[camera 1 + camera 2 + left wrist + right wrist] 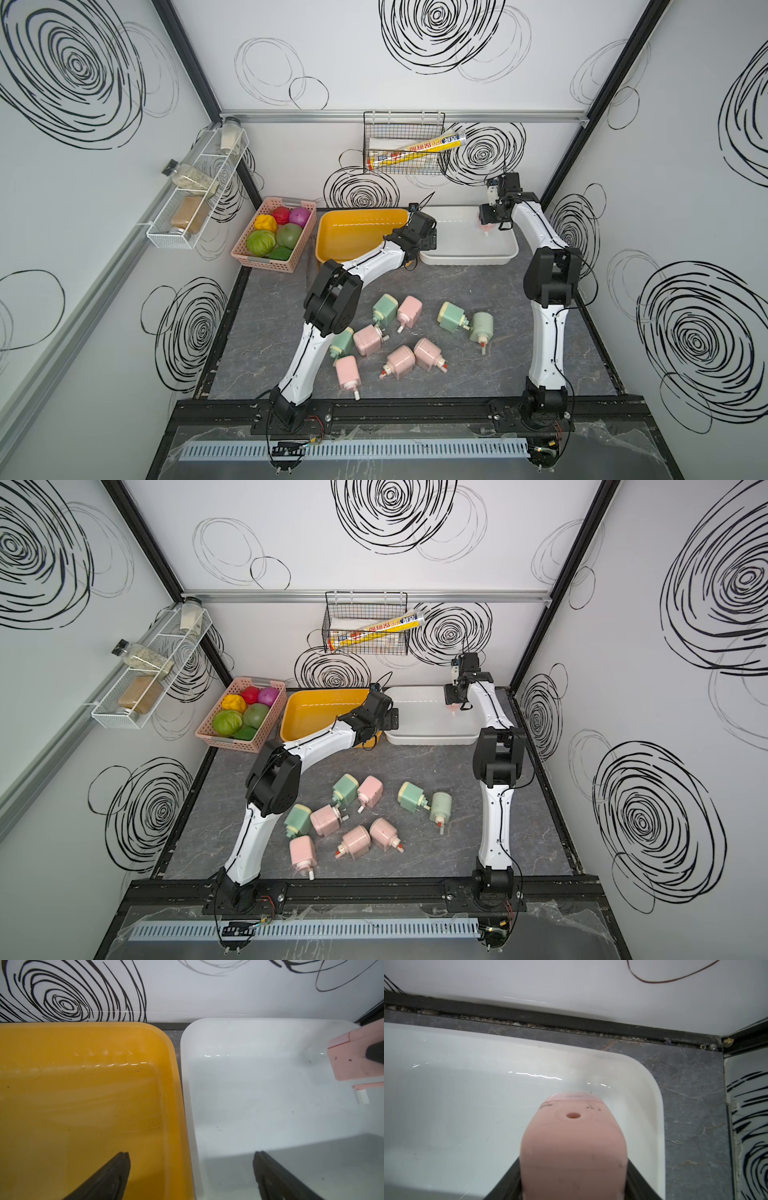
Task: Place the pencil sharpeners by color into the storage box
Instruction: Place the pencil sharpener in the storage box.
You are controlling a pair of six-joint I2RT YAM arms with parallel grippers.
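Several pale pink and mint green pencil sharpeners lie loose mid-table in both top views, among them a green one (384, 309) and a pink one (368, 340). A yellow storage box (361, 212) and a white storage box (465, 259) stand side by side at the back. My right gripper (573, 1167) is shut on a pink sharpener (573, 1142) and holds it above the white box's far right corner. That same sharpener (353, 1059) also shows in the left wrist view. My left gripper (191, 1157) hangs open and empty over the seam between the two boxes.
A pink basket (266, 262) of round toy vegetables stands left of the yellow box. A black wire basket (405, 143) with a long tube hangs on the back wall. A white rack (199, 187) with jars is fixed to the left wall.
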